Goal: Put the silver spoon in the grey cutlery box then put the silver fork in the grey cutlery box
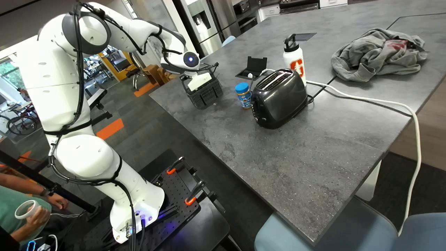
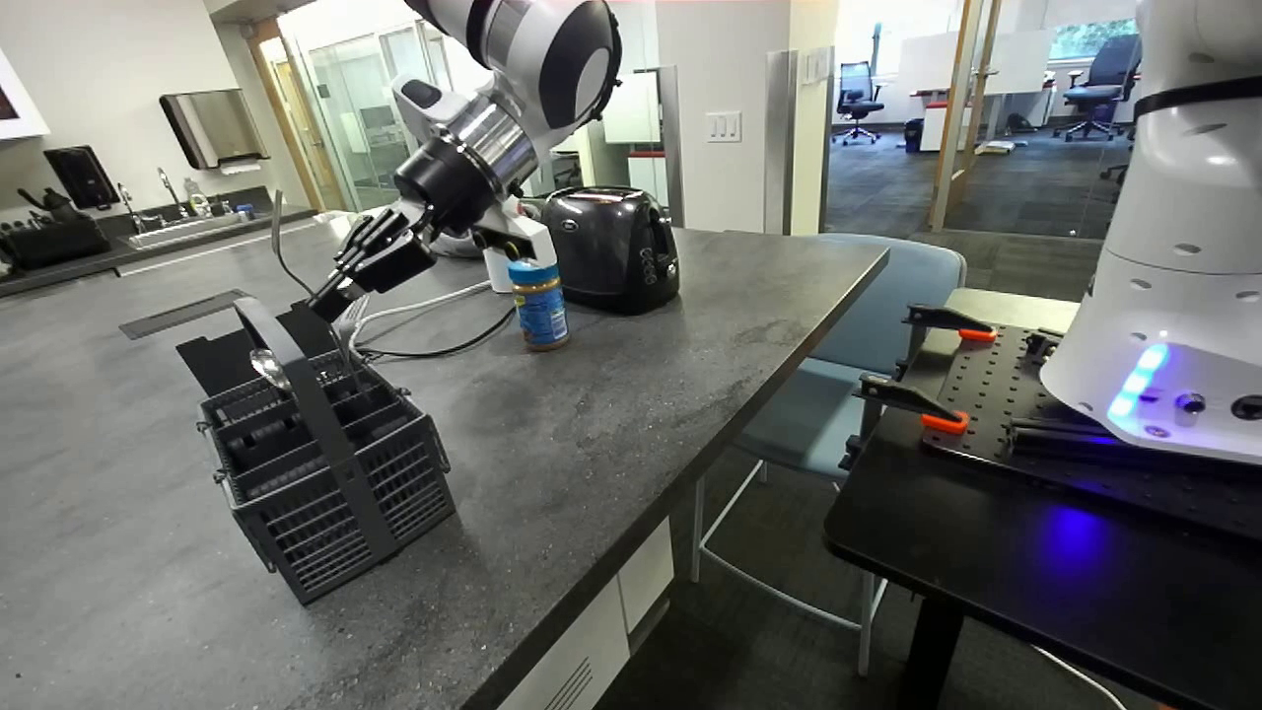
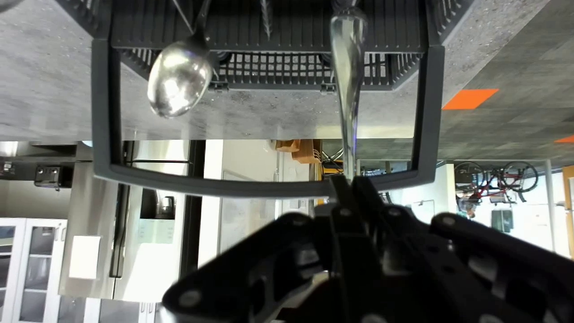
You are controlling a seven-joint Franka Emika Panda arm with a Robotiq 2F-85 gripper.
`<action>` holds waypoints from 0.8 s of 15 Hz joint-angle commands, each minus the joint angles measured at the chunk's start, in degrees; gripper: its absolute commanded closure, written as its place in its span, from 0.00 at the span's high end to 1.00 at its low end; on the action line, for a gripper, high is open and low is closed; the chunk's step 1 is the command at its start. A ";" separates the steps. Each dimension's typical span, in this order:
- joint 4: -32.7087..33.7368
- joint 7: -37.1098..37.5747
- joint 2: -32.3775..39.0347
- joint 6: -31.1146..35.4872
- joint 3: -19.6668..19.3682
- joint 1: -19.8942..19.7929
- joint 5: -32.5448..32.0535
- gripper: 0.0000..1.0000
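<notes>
Robot gripper [image 3: 350, 178], nearest the wrist camera, presses its fingers [image 3: 341, 195] together on a slim metal utensil, apparently the silver fork [image 3: 348, 89], at the grey cutlery box [image 2: 409, 478] on a kitchen counter [image 2: 552, 473]. The fork's broad end points toward twelve o'clock in the wrist view, seen against the box's inside; in an exterior view its slim head rises at eleven o'clock from the fingertips. Tines cannot be made out, nor whether the low end touches a divider or the bottom.

The silver spoon [image 3: 179, 78] stands bowl-up in the box, at ten o'clock from the fingertips in the wrist view; the first half of the job looks done, the second nearly so.

Doing this step well likely calls for a firm pinch and a slow, straight descent, so the broad end settles inside one compartment. The box's carrying handle [image 3: 264, 188] sits close by: fingers should part only slightly, then back off clear of it, lest they nudge the box or hook the fork's head. Release too high could leave the fork tipping. At two o'clock from the box in an exterior view, a blue-lidded jar [image 2: 540, 306] and toaster [image 2: 611, 247] look safely apart.
</notes>
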 commanded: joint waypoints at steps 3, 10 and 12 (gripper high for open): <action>1.53 -2.97 -0.28 1.49 -0.13 -0.05 2.17 0.02; 3.11 -2.45 1.59 3.00 -0.69 0.07 1.24 0.02; 3.19 -2.35 2.12 3.02 -0.79 0.06 1.30 0.02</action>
